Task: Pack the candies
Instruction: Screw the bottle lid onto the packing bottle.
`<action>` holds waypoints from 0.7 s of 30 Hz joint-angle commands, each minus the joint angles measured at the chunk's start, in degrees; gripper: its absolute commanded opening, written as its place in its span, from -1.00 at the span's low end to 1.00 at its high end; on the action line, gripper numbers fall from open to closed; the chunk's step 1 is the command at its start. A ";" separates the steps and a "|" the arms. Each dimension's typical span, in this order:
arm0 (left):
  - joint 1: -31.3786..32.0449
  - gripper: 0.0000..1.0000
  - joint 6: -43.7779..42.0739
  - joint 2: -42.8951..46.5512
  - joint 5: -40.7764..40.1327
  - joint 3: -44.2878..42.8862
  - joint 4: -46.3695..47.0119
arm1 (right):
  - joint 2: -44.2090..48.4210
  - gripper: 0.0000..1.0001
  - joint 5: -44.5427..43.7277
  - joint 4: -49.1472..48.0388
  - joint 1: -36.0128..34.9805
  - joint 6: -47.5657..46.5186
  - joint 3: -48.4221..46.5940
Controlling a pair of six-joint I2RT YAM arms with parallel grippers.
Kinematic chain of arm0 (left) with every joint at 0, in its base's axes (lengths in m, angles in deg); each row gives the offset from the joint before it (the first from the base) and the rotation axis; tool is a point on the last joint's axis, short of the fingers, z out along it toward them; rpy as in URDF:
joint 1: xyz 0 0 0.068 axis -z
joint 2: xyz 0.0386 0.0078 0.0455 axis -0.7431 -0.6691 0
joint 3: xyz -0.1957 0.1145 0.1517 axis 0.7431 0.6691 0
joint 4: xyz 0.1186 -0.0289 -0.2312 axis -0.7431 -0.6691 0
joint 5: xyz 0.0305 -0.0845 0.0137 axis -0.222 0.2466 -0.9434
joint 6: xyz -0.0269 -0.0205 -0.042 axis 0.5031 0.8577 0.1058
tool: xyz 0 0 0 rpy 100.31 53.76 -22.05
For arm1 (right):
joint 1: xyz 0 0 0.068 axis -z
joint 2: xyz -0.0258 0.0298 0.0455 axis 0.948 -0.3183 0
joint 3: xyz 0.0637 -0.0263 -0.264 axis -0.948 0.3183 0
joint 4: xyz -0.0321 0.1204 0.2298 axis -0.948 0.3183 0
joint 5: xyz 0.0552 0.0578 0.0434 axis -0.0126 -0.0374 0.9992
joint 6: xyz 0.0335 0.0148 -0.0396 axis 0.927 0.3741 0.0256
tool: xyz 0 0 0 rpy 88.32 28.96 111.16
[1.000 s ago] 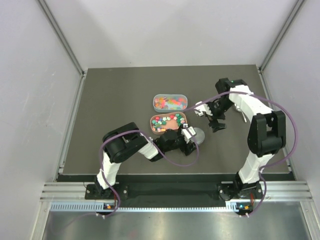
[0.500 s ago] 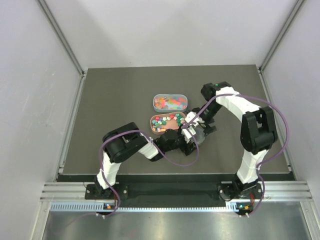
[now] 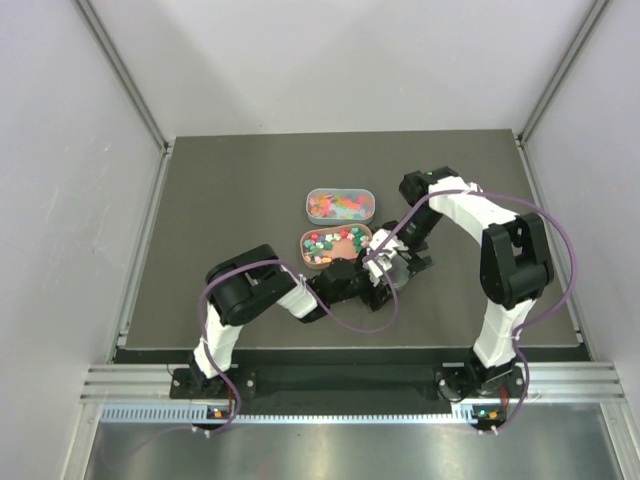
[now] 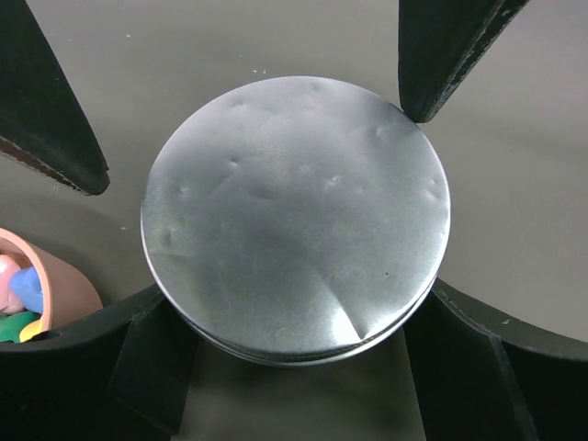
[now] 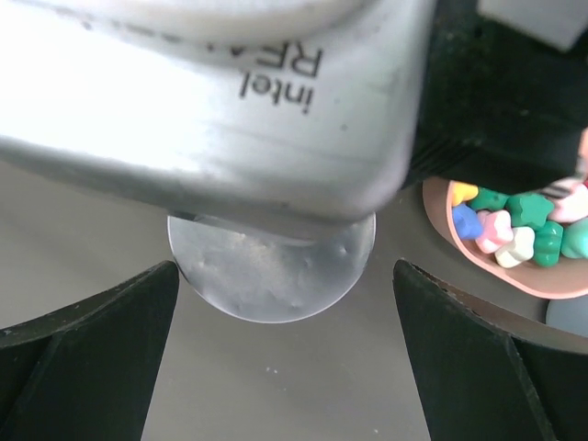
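A small round jar with a dented silver lid (image 4: 294, 216) stands on the dark table. My left gripper (image 4: 294, 296) hugs it, a finger pressed against each side below the lid. My right gripper (image 5: 285, 271) is open, its two black fingers (image 4: 441, 64) straddling the far side of the same lid (image 5: 276, 276) without touching it. In the top view both grippers meet over the jar (image 3: 399, 274). The candies (image 5: 514, 230) fill a brown tray (image 3: 312, 258) just beside the jar. More candies (image 3: 340, 206) lie in a grey oval tin behind it.
The left wrist's silver camera housing (image 5: 211, 101) hangs over the lid in the right wrist view. The brown tray's rim (image 4: 64, 276) is close to my left finger. Bare dark table (image 3: 230, 190) spreads to the left and to the far side.
My right arm has swung left from behind and to the right of the jar, bringing its open fingers around the lid. The left arm and the jar have stayed put.
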 commanded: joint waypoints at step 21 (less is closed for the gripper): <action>-0.29 0.36 -3.37 -6.08 -3.72 2.37 -22.56 | -2.22 0.82 -0.10 7.34 -2.37 1.90 0.30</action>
